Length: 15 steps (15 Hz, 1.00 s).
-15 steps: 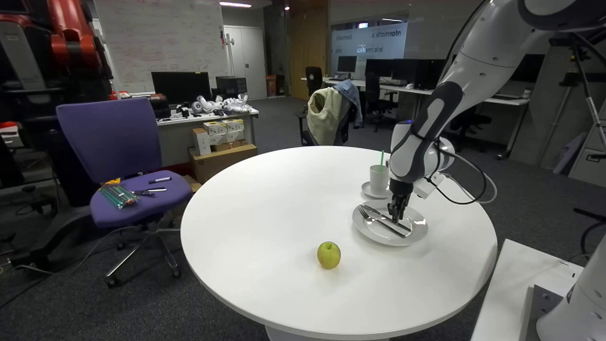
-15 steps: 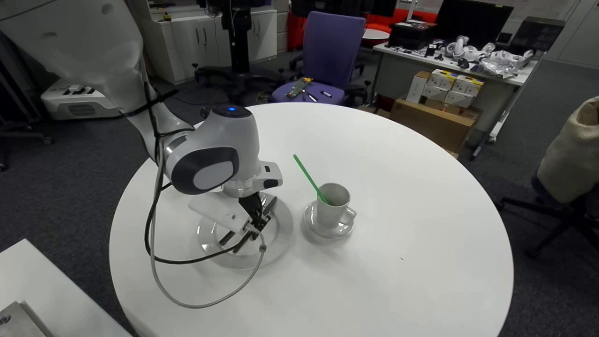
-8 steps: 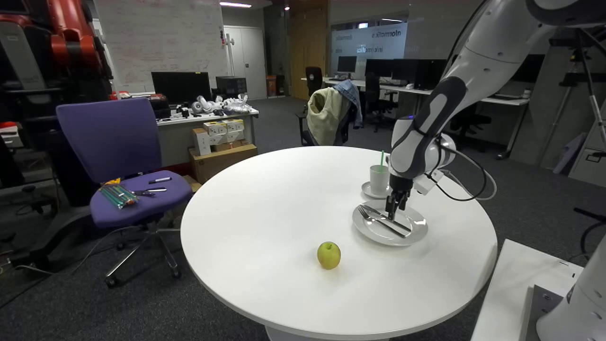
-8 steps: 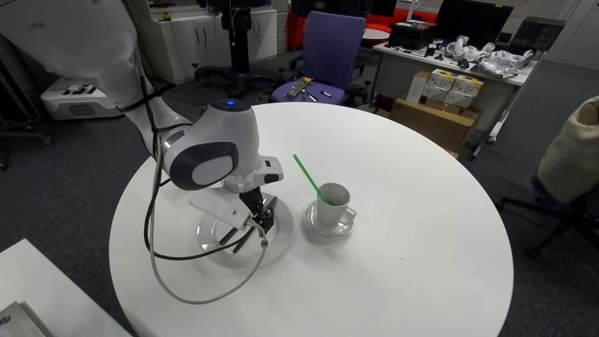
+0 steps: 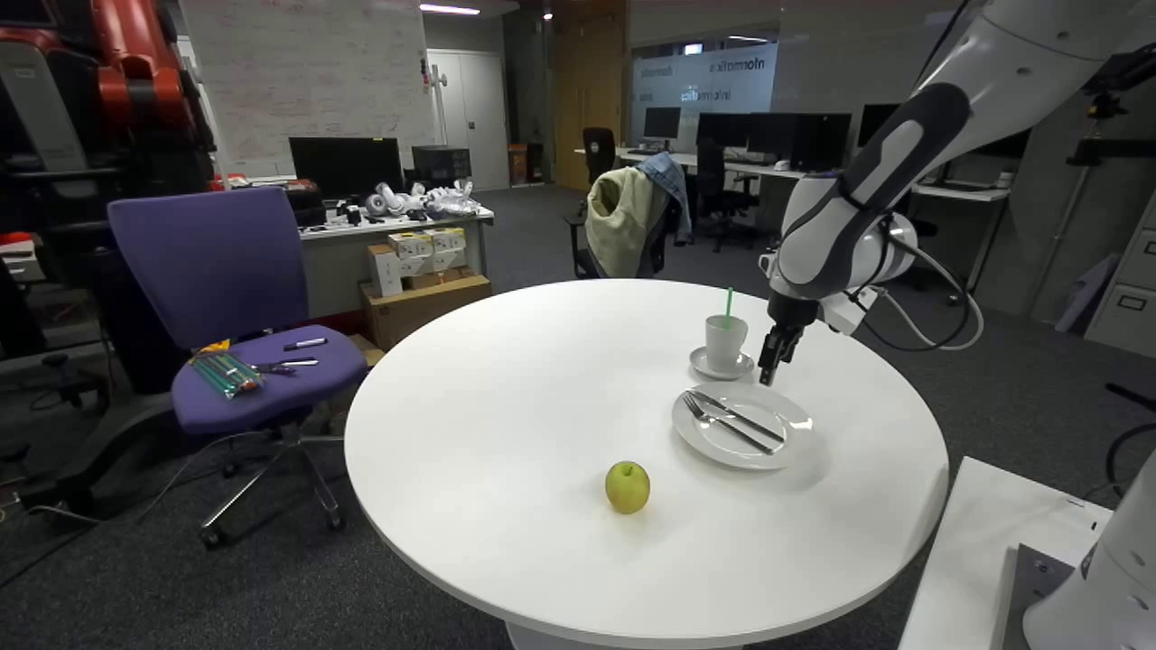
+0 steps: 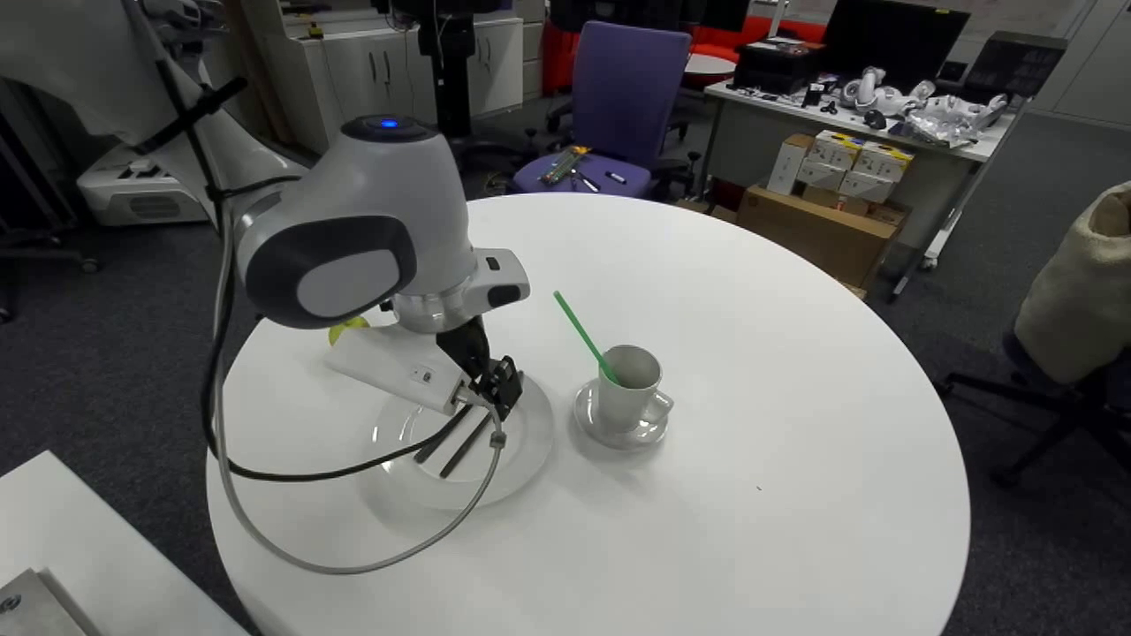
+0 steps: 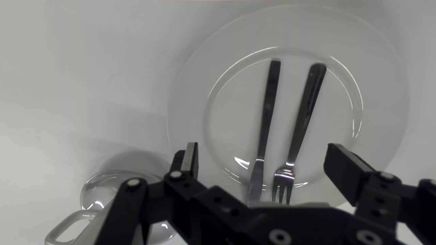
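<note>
Shiny metal knife [image 7: 269,105] and fork [image 7: 305,109], dark-looking along their handles, lay almost parallel across the white plate [image 7: 187,112]! Above it hung the hand [image 7: 262,146], fingers [image 7: 345,166] spread well apart. Only a slim gap split the plate's rim from the saucer [image 6: 587,417] and its cup [image 6: 623,402]; beyond the apple [image 5: 628,487], broad tabletop [image 5: 506,406] ran out to a curved edge.

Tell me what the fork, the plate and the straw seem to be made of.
Fork: metal, probably stainless steel, polished, judging by the bright glints at its head.
Plate: likely glazed ceramic, smooth and glossy, with crisp highlights around its well.
Straw: probably plastic, evenly green; its finish is hard to tell.
</note>
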Motion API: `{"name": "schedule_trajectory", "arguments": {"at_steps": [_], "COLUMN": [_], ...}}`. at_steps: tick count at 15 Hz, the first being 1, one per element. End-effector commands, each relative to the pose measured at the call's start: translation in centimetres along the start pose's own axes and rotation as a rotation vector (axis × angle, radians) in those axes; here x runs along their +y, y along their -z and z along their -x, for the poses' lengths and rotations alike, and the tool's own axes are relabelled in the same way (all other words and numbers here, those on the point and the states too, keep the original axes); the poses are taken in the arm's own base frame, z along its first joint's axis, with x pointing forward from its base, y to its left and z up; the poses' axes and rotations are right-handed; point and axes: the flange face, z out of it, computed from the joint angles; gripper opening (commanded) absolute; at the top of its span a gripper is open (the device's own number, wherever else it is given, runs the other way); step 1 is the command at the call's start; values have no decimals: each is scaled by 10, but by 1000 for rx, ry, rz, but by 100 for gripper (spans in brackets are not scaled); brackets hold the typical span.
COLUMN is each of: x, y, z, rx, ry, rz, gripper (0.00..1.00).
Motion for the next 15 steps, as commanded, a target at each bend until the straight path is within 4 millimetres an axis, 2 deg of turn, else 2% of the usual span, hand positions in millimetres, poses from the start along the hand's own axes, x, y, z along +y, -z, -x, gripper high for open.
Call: {"name": "schedule_trajectory", "arguments": {"at_steps": [1, 5, 8, 10, 11, 15], "x": [4, 8, 13, 18, 18, 18], "y": [39, 60, 71, 76, 65, 64], "z": [44, 81, 98, 101, 91, 93], "rx": [7, -12, -25, -32, -43, -47], "ry": [41, 98, 128, 130, 99, 96], "rz": [-17, -36, -50, -56, -51, -55], "gripper": [100, 100, 100, 100, 100, 100]}}
